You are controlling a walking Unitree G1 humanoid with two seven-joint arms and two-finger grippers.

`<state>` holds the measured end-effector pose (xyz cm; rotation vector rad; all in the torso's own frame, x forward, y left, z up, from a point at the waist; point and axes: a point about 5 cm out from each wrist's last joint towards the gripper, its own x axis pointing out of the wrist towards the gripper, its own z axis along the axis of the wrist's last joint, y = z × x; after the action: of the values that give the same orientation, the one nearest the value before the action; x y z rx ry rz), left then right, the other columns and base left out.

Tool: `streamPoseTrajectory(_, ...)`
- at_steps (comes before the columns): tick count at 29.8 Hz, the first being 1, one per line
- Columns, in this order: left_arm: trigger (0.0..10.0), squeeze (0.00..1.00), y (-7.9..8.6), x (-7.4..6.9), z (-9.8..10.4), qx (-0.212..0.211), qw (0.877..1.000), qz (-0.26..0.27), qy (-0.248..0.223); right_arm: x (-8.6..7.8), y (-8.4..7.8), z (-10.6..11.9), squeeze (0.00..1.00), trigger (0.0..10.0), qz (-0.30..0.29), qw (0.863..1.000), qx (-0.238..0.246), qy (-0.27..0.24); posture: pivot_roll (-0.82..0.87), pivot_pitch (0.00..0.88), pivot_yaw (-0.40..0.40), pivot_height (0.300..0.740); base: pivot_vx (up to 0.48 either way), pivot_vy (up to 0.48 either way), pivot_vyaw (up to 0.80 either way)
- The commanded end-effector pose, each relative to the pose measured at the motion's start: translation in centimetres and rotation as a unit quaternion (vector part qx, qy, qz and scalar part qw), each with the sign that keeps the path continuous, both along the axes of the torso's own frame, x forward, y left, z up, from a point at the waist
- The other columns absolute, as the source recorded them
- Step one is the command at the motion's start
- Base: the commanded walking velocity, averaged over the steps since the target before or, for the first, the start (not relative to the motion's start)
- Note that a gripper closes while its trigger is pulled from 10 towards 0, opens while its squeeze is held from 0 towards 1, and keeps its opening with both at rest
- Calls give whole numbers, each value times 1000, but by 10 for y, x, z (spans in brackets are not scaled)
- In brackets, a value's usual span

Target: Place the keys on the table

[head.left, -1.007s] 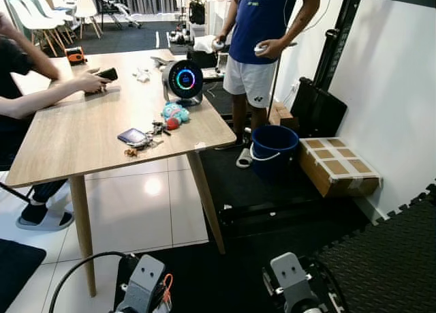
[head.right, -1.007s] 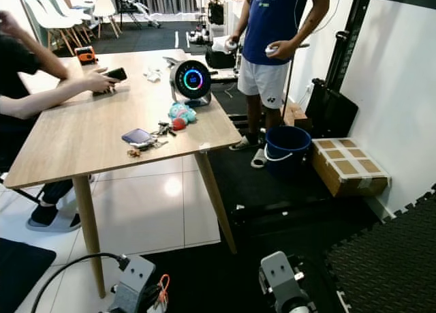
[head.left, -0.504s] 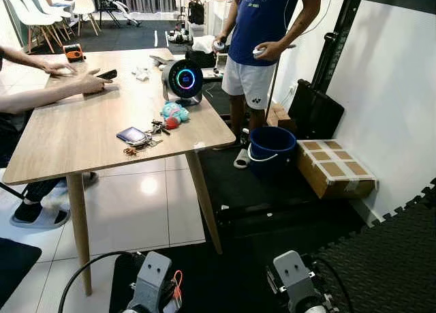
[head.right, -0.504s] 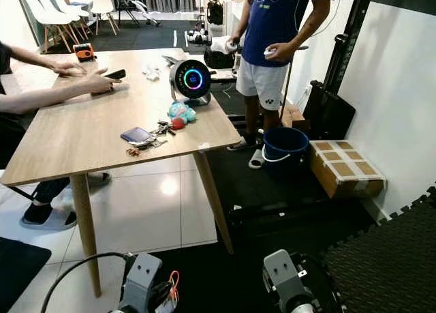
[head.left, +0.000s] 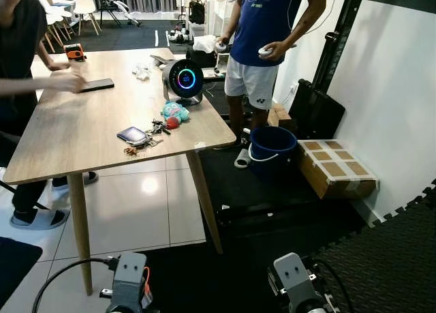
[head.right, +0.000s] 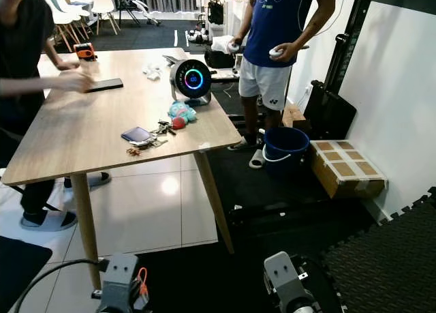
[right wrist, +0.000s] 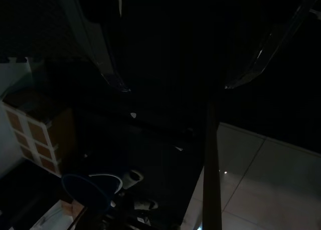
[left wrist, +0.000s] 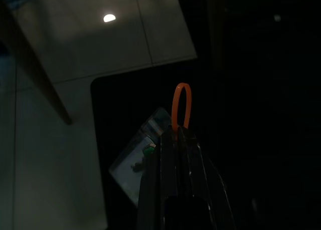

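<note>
People: two point(head.left: 267, 33), point(head.left: 20, 61)
Tables: one point(head.left: 75, 136)
Buckets: one point(head.left: 272, 149)
Boxes: at least two
Phones: two point(head.left: 96, 85), point(head.left: 131, 135)
White chairs: several point(head.left: 85, 6)
Key bunches: two point(head.left: 139, 145)

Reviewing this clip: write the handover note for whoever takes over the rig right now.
Left hand: low, short of the table, shut on an orange loop with a clear tag, probably the keys to place.
Right hand: hangs idle, fingers apart.
Table: ahead, to the robot's left; another key bunch lies by a dark wallet near its front edge.
Done: item gripped.
Left: step closer, raise the left hand over the tabletop, set down, release.
</note>
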<state>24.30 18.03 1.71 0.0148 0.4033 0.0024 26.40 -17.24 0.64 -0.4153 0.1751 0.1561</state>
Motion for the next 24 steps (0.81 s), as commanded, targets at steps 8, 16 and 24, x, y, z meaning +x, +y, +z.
streamPoseTrajectory(8,10000,0,-4,5,25,8,996,-22,-92,-5,2,-7,0,10000,-11,1000,5,15,83,115,8,740,0,0,0)
streamPoseTrajectory(16,10000,0,-23,12,43,-8,989,-43,-143,-4,3,-8,0,10000,-13,1000,6,17,84,102,7,740,0,0,0)
streamPoseTrajectory(24,10000,0,-19,20,55,21,986,-25,-166,-3,5,-8,0,10000,-13,1000,7,16,82,94,14,740,0,0,0)
